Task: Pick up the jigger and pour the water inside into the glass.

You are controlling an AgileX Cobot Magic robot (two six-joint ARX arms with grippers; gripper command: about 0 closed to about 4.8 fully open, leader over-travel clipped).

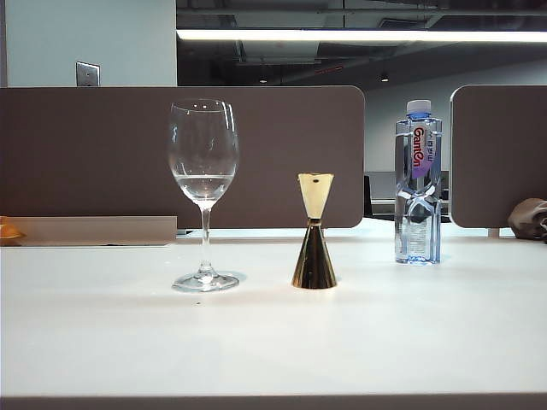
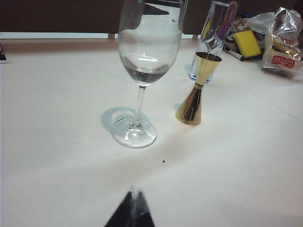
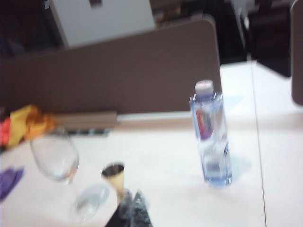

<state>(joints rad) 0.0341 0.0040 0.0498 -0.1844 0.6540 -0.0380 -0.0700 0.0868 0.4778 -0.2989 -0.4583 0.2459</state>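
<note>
On the table (image 1: pixel 273 342) the glass (image 1: pixel 203 192) stands to the left with the water (image 1: pixel 203 185) low in its bowl; the jigger (image 1: pixel 314 232) stands upright just beside it to the right, not touching. Further right and a little behind stands the bottle (image 1: pixel 418 184). A partition (image 1: pixel 273 154) runs behind all three. My left fingers (image 2: pixel 131 213) hang before the glass (well apart from it), pressed together; my right fingers (image 3: pixel 131 210), also together, hang high up, well away from the jigger.

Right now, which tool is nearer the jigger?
Left. The right tool, shut, is high up, well away from the jigger. The left tool, shut, is nearer to it, with bare table between.
</note>
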